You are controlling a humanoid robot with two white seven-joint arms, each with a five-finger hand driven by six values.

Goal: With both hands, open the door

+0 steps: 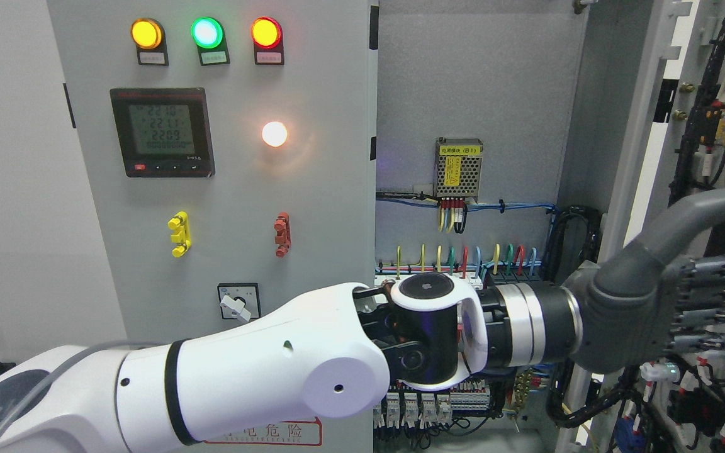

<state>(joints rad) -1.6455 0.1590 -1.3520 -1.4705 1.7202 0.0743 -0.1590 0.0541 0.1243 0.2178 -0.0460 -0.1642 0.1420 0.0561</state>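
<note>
Fingers point(712, 314) of the left hand point(658, 302) lie extended, gripping nothing, flat against the swung-open cabinet door point(658, 119), likely stiff steel best pushed beyond the fingertips near its free edge.

left arm — extended from lower left across to right | left hand point(671, 302) — fingers straight, thumb raised

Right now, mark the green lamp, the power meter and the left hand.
green lamp point(206, 33), head view, centre of the lit lens.
power meter point(162, 131), head view, middle of its display.
left hand point(658, 296), head view, on the grey palm, below the thumb.
</note>
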